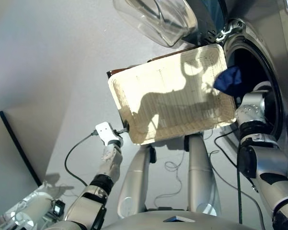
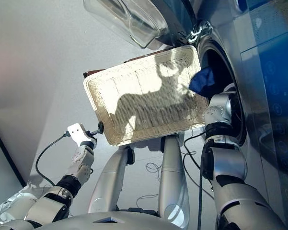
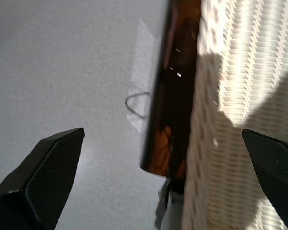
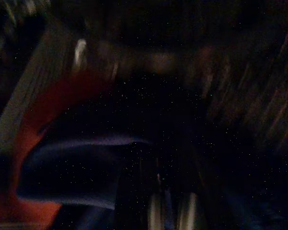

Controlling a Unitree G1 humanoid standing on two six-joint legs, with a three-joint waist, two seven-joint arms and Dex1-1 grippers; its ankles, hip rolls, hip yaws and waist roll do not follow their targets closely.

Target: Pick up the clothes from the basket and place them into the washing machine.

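From where I'm sitting the washing machine (image 1: 278, 57) fills the right side of the head view, dark grey and glossy, drum hole wide open and its glass porthole door (image 1: 155, 19) swung out toward the top of the picture. Next biggest is the basket (image 1: 120, 103), the pale wicker tray, which sits right up against the drum opening on some dark brown stand (image 3: 170, 105); I can't see any clothes lying in the basket itself, just shadows across the weave. The navy blue garment (image 1: 228, 80) hangs right at the drum's mouth, just over the basket's corner nearest the machine. My right arm reaches into the drum, so the right gripper itself is hidden in the head views; its wrist cam is very dark, and all I can make out is a navy fold with the coral-red garment (image 4: 36, 120) beside it, so I honestly can't tell what those jaws are doing. The left gripper (image 3: 158, 158) is down at the basket's near corner with its fingers (image 3: 52, 163) spread wide apart, one out over the floor (image 1: 52, 72) and one over the wicker, gripping nothing.
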